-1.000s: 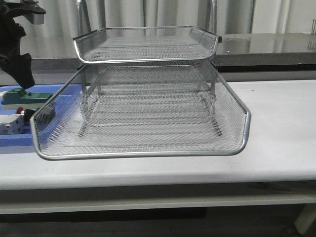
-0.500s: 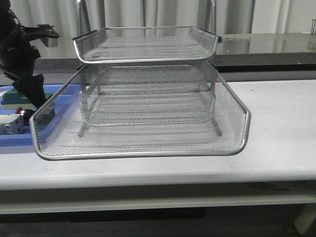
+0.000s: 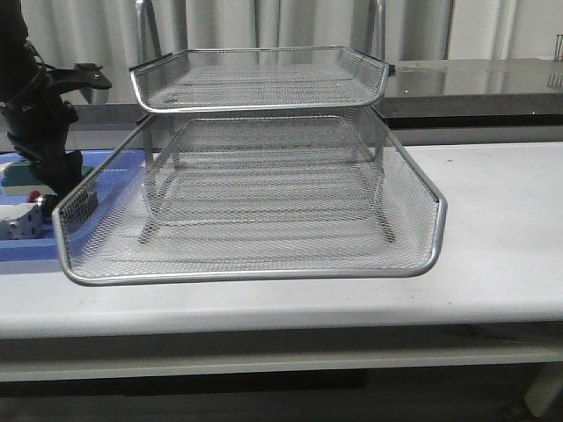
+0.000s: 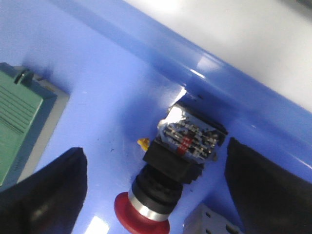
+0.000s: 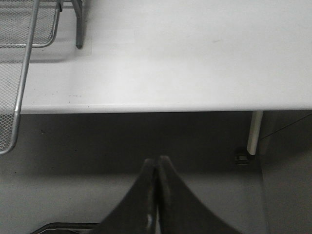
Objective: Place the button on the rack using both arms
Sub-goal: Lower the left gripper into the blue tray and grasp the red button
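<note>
The button [image 4: 171, 165], with a red mushroom head, black collar and a rear block of terminals, lies on its side on the flat blue tray [image 4: 195, 63]. My left gripper [image 4: 156, 195] is open, with one black finger [image 4: 44, 190] on each side of the button and apart from it. In the front view the left gripper [image 3: 54, 186] hangs low over the blue tray [image 3: 26, 246], left of the rack [image 3: 255, 176]; the red head [image 3: 33, 195] just shows. My right gripper [image 5: 157, 163] is shut and empty, off the table's front edge, out of the front view.
A green-and-cream block [image 4: 19, 117] and a white boxy part [image 4: 214, 225] lie on the blue tray close to the button. The rack's pulled-out lower mesh tray [image 3: 246, 264] reaches the table's front; its corner [image 5: 19, 73] shows in the right wrist view. A table leg [image 5: 253, 131] stands below.
My left arm has moved right and down, bringing its gripper lower over the blue tray beside the rack. The rack has not moved.
</note>
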### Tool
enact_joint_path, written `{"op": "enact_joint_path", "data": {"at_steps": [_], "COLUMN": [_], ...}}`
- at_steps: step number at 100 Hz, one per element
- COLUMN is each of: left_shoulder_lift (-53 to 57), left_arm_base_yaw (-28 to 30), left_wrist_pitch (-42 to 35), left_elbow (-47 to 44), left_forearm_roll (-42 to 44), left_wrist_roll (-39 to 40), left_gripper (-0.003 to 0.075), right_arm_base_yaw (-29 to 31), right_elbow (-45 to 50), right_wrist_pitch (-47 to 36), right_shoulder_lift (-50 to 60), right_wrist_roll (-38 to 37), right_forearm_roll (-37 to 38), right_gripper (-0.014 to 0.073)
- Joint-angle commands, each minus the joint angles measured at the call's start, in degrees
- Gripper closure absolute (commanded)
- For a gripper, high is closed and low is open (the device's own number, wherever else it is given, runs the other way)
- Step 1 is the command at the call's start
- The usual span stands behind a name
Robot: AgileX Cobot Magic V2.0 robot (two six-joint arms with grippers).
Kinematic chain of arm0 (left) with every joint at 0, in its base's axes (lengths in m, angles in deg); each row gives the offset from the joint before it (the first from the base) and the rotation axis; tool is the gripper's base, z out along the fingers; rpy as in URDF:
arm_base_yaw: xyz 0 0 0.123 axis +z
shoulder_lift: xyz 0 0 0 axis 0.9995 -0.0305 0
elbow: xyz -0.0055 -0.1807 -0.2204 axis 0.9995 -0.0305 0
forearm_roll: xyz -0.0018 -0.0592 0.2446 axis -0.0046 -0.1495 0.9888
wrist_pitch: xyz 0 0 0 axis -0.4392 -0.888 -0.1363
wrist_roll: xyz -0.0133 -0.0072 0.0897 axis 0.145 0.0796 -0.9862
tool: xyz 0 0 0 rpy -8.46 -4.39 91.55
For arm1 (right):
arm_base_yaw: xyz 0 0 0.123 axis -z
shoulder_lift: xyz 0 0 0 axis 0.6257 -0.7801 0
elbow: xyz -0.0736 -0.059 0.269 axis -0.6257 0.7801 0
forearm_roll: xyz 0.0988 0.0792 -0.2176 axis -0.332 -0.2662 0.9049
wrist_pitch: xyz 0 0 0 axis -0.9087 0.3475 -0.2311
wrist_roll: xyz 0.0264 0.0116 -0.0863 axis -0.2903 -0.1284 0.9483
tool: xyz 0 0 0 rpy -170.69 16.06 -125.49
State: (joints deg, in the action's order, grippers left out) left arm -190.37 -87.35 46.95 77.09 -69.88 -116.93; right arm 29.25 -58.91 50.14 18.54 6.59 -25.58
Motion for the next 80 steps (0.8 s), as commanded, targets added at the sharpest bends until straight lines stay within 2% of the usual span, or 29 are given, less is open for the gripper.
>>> {"op": "enact_joint_path", "data": {"at_steps": [1,42,51,60,70,71,72,80], "left_shoulder_lift": [2.69,-0.94,-1.08,-1.08,-1.08,-1.08,-1.08,-1.08], "left_arm_base_yaw": [-0.28,-0.28,-0.28,-0.28,-0.28,-0.28,-0.28,-0.28], "left_wrist_pitch": [-1.84,-2.51,-2.51,-2.51,-2.27,-2.27,-2.27,-1.25], "left_elbow": [1.74,1.74,1.74,2.1,2.83,2.94,3.12,4.51], "left_forearm_roll": [-0.7,-0.7,-0.7,-0.7,-1.34,-1.34,-1.44,-2.38], "left_wrist_roll": [-0.33,-0.46,-0.46,-0.46,-0.46,-0.46,-0.46,-0.03], "left_gripper": [0.0167,0.0167,0.0201,0.0303,0.0491,0.0534,0.0534,0.0688], "right_arm_base_yaw": [0.25,0.25,0.25,0.25,0.25,0.25,0.25,0.25], "right_elbow": [-1.84,-1.84,-1.84,-1.84,-1.84,-1.84,-1.84,-1.84], "right_wrist_pitch": [-2.65,-2.65,-2.65,-2.65,-2.65,-2.65,-2.65,-2.65], "right_shoulder_lift": [0.35,0.35,0.35,0.35,0.35,0.35,0.35,0.35], "right_wrist_roll": [0.08,0.08,0.08,0.08,0.08,0.08,0.08,0.08], "right_forearm_roll": [1.03,1.03,1.03,1.03,1.03,1.03,1.03,1.03], "right_gripper": [0.0664,0.0664,0.0664,0.0664,0.0664,0.0664,0.0664,0.0664]}}
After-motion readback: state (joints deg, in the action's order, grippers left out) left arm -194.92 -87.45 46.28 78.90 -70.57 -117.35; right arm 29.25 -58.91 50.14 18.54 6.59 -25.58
